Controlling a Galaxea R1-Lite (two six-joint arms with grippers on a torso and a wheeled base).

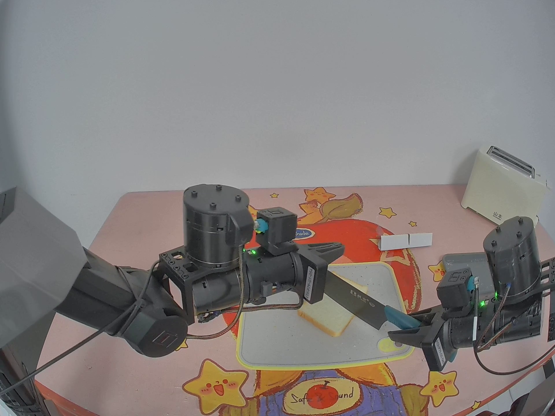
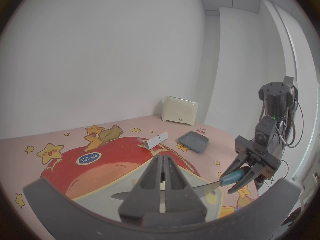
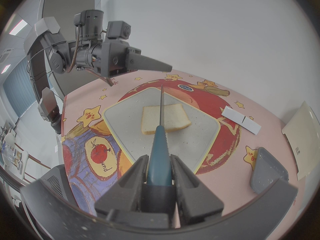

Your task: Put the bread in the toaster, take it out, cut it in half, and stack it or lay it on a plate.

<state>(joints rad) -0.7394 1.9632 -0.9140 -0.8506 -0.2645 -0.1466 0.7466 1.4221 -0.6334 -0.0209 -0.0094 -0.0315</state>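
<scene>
**A:** What sits nearest?

**B:** The right gripper (image 1: pixel 404 326), at the near right. Its jaws are clamped tight on the teal handle of the knife (image 1: pixel 352 304). The dark blade runs leftward over the cutting board (image 1: pixel 277 342).

**A:** And the bread?

**B:** The bread (image 1: pixel 329 319) lies flat near the middle of the board, one whole slice as far as I can see. In the right wrist view the blade stands edge-down along its middle. I cannot tell whether it touches the slice.

**A:** The knife's tip?

**B:** In the head view it is hidden behind the left gripper (image 1: pixel 335 251), which hangs above the board's far edge. That one's jaws are closed to a thin slit and hold nothing.

**A:** Farther back?

**B:** A white folded card (image 1: pixel 406 241) lies on the table (image 1: pixel 144 215) just beyond the board. To its right is the grey plate (image 2: pixel 193 141), mostly covered by the right arm in the head view. The toaster (image 1: pixel 506 186) stands at the far right corner. The inside of its slots cannot be made out.
</scene>
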